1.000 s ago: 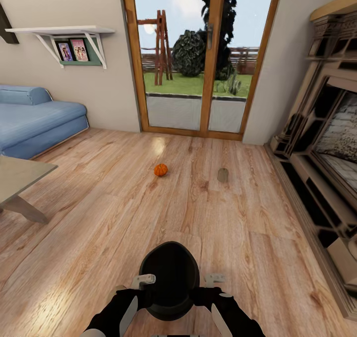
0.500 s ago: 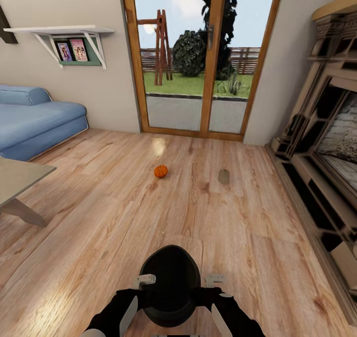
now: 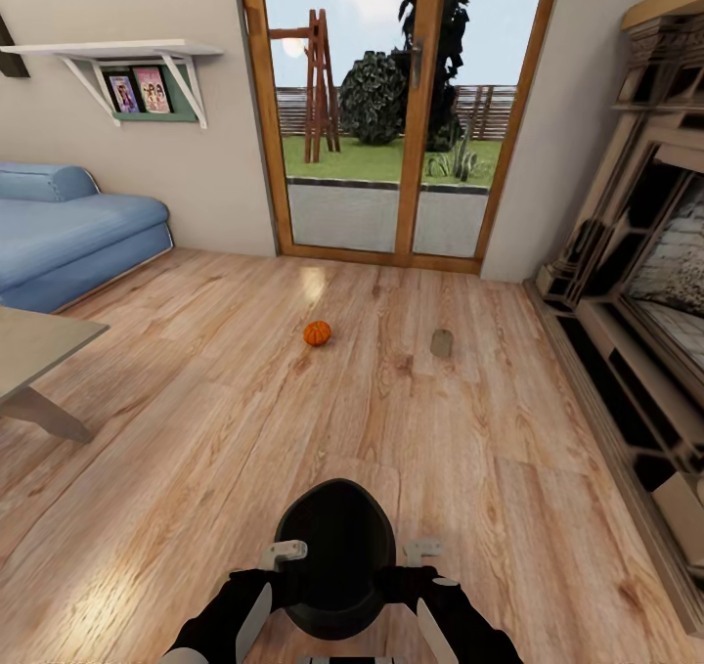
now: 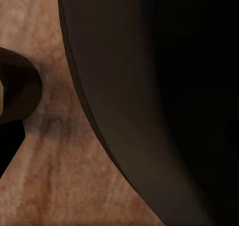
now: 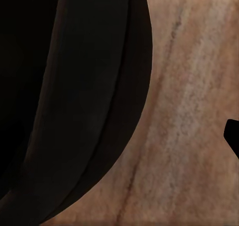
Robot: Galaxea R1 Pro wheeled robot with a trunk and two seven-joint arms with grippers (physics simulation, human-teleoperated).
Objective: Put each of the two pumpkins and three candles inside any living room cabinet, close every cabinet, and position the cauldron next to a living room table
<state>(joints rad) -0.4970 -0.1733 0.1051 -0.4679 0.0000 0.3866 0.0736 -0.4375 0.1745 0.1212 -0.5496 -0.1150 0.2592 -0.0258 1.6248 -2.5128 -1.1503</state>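
Observation:
I hold a black cauldron (image 3: 335,556) low in front of me, between both arms. My left gripper (image 3: 284,552) sits at one side of its rim and my right gripper (image 3: 422,550) at the other, each shut on the cauldron. Its dark wall (image 4: 149,86) looms close in the left wrist view, and the same dark wall (image 5: 74,96) in the right wrist view, with wood floor beneath. Ahead on the floor lie one orange pumpkin (image 3: 317,332) and, to its right, one grey-brown candle (image 3: 442,342). The dark-brown cabinet is out of view.
A pale table (image 3: 39,351) juts in at the left, with a blue sofa (image 3: 68,234) behind it. An ornate beige fireplace surround (image 3: 636,332) runs along the right wall. Glass doors (image 3: 391,107) close off the far end. Open wood floor lies between.
The whole view has shifted slightly as the camera moved. The cauldron stays in the same place between my arms. Pumpkin and candle lie where they were on the floor.

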